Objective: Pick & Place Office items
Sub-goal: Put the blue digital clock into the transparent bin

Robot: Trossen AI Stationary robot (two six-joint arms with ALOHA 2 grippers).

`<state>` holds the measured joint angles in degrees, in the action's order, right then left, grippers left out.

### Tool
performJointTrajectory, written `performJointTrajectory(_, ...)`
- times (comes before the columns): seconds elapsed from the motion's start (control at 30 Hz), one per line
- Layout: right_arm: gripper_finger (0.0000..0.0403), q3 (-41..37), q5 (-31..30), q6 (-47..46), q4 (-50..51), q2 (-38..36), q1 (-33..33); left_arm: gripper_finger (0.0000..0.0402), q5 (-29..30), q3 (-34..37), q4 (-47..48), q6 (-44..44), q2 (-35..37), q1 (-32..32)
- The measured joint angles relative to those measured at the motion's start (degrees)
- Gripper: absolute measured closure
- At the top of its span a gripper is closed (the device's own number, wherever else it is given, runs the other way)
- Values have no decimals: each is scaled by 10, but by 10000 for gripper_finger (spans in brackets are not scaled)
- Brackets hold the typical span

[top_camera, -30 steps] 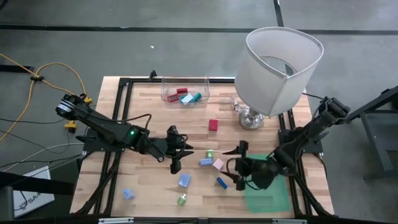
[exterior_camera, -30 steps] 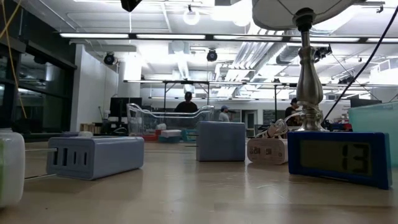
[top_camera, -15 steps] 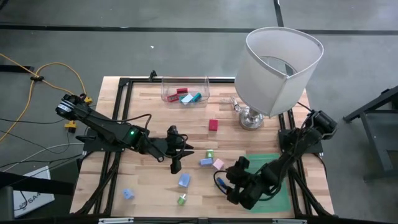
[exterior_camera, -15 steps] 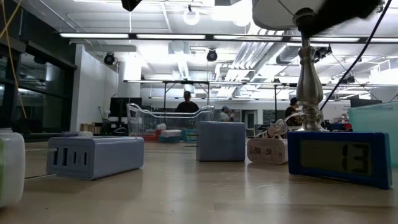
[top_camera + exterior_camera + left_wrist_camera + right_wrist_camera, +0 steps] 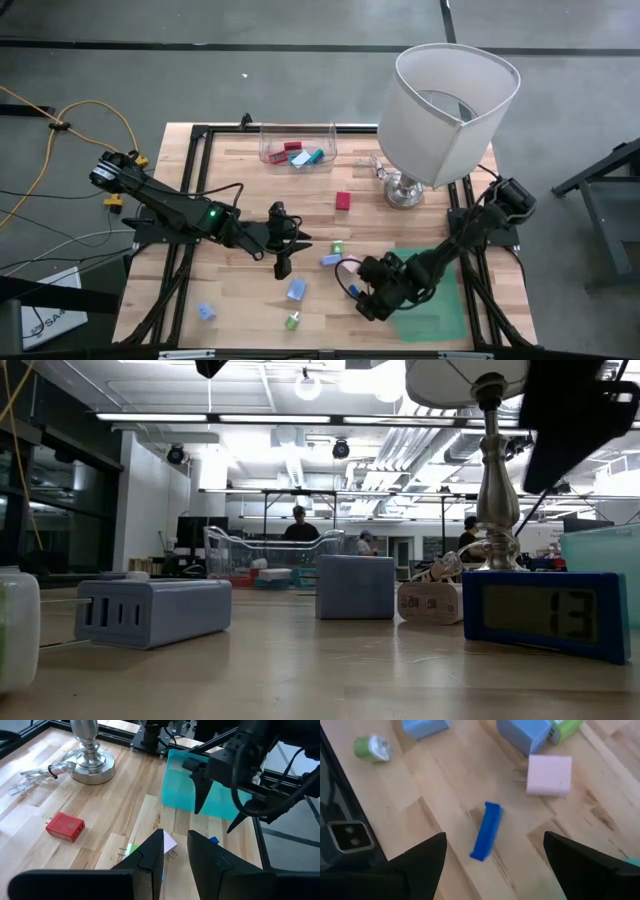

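While the left gripper (image 5: 283, 262) sits parked mid-table with fingers nearly together and nothing between them, the right gripper (image 5: 366, 296) has come down and turned over the last second and now hovers over the dark blue piece (image 5: 486, 831), fingers spread, empty. Looks like pre-grasp: the pick is still to do. Only the right wrist view shows that piece between the fingers, with the pink block (image 5: 549, 775) near it. From above, the arm hides part of it.
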<state>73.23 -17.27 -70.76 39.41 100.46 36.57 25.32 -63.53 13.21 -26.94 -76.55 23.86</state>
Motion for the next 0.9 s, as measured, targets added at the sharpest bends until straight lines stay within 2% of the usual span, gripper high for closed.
performJointTrajectory(0.3,82,0,82,-1,-22,4,-27,319,0,0,0,0,0,0)
performJointTrajectory(0.5,82,0,131,-64,-57,4,-20,319,0,0,0,0,0,0)
performJointTrajectory(0.7,82,0,114,-130,-69,3,13,319,0,0,-1,0,0,0)
performJointTrajectory(0.9,82,0,78,-136,-55,32,28,319,0,-1,-2,0,0,0)
